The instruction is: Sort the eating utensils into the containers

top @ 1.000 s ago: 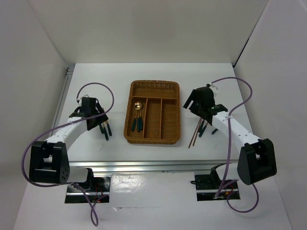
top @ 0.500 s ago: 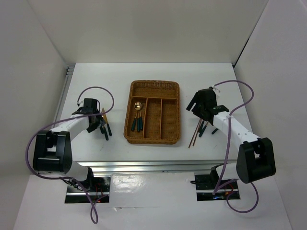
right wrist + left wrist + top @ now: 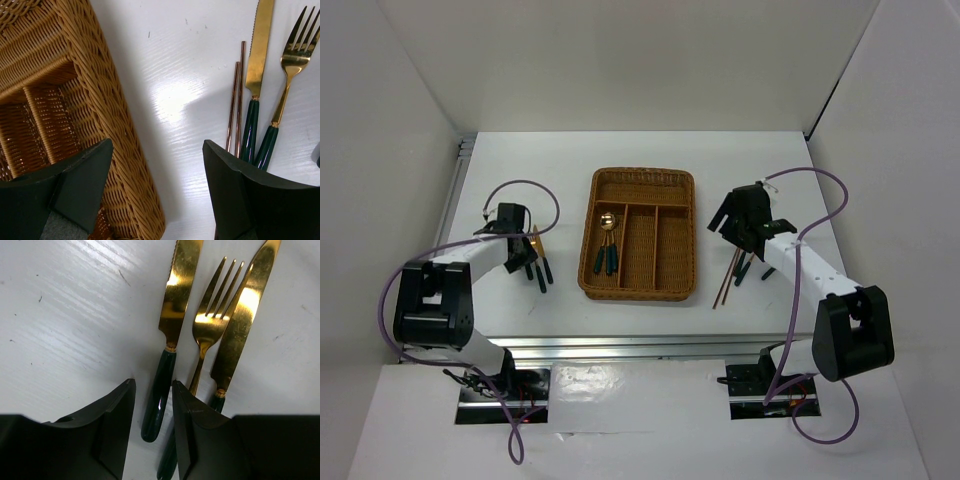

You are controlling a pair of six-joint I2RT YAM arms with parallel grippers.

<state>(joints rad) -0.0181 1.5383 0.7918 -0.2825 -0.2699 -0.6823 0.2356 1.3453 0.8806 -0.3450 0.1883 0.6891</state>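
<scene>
Two knives and a fork with gold heads and dark teal handles lie side by side left of the tray. My left gripper (image 3: 152,386) is down over them (image 3: 525,256). It is open but narrow, one finger on each side of the left knife's handle (image 3: 159,390), with small gaps showing. The fork (image 3: 215,315) and second knife (image 3: 245,315) lie just right of it. My right gripper (image 3: 156,150) hangs wide open between the wicker tray (image 3: 75,90) and a knife (image 3: 260,55), a fork (image 3: 292,60) and two chopsticks (image 3: 237,95). It holds nothing (image 3: 723,222).
The wicker tray (image 3: 640,293) stands mid-table with three spoons (image 3: 607,240) in its left long slot. Purple cables (image 3: 525,185) loop above both arms. White walls close in the table on three sides.
My left gripper's jaws have narrowed around the knife handle, and the left arm has lowered toward the table. The right gripper has shifted slightly.
</scene>
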